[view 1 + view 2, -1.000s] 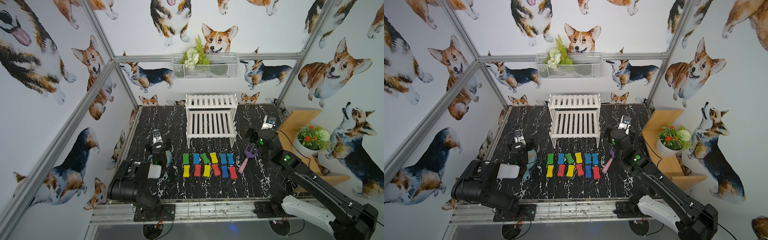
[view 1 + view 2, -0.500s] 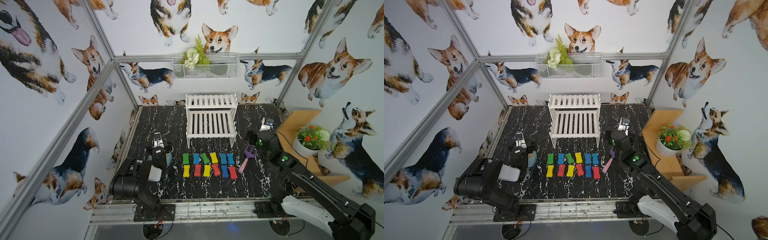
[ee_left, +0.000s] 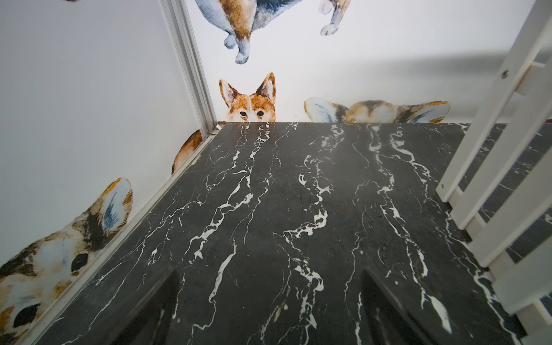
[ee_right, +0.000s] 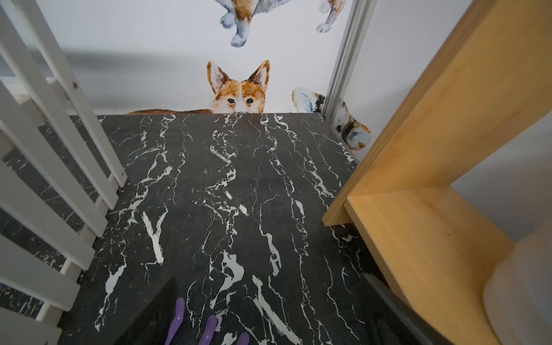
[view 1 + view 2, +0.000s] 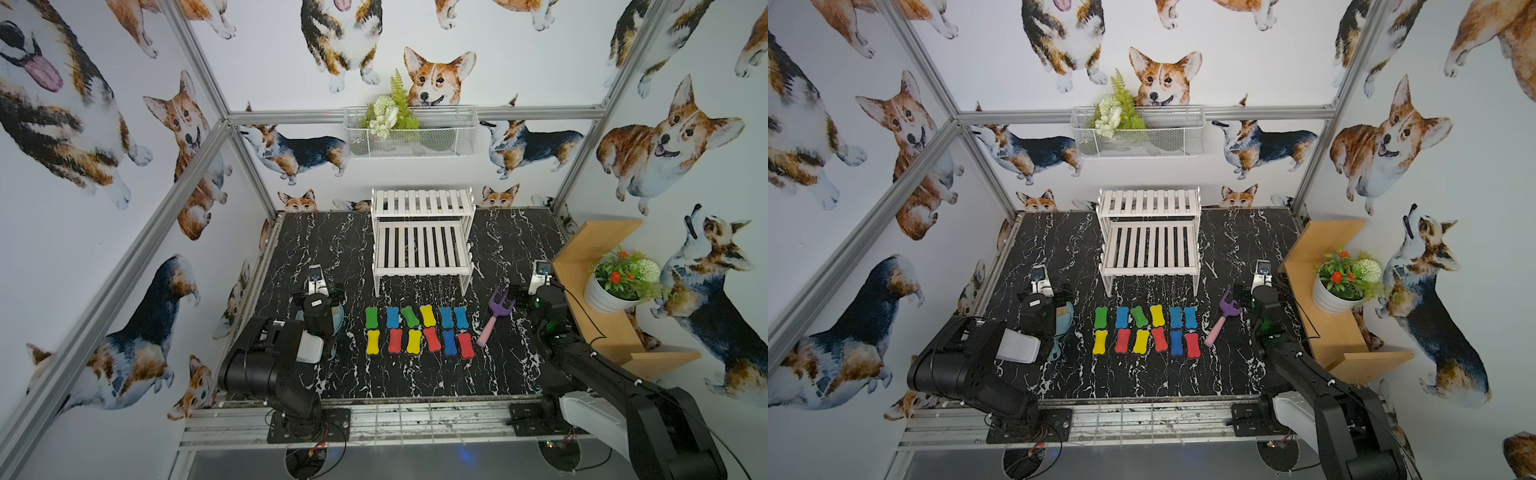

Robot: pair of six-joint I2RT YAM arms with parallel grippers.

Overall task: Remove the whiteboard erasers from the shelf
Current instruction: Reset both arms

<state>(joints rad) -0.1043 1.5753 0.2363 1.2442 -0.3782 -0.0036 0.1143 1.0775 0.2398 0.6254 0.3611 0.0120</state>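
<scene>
Twelve coloured whiteboard erasers (image 5: pixel 417 330) lie in two tidy rows on the black marble table (image 5: pixel 415 382), just in front of the white shelf (image 5: pixel 422 249). Both tiers are bare, so the job looks done. Left gripper (image 3: pixel 268 316) & right gripper (image 4: pixel 268 316) sit low at the sides, jaws spread, empty, prob. parked. Toy rake (image 5: pixel 494 316) tines lie btwn the right jaws, unpinched.

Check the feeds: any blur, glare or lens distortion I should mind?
In both top views the whiteboard erasers are sharp and evenly lit, but the wide lens splays the frame posts. In the left wrist view the shelf slats go soft; the table shows dull sheen, no hard glare. In the right wrist view the rake tines and white pot are out of focus.
</scene>
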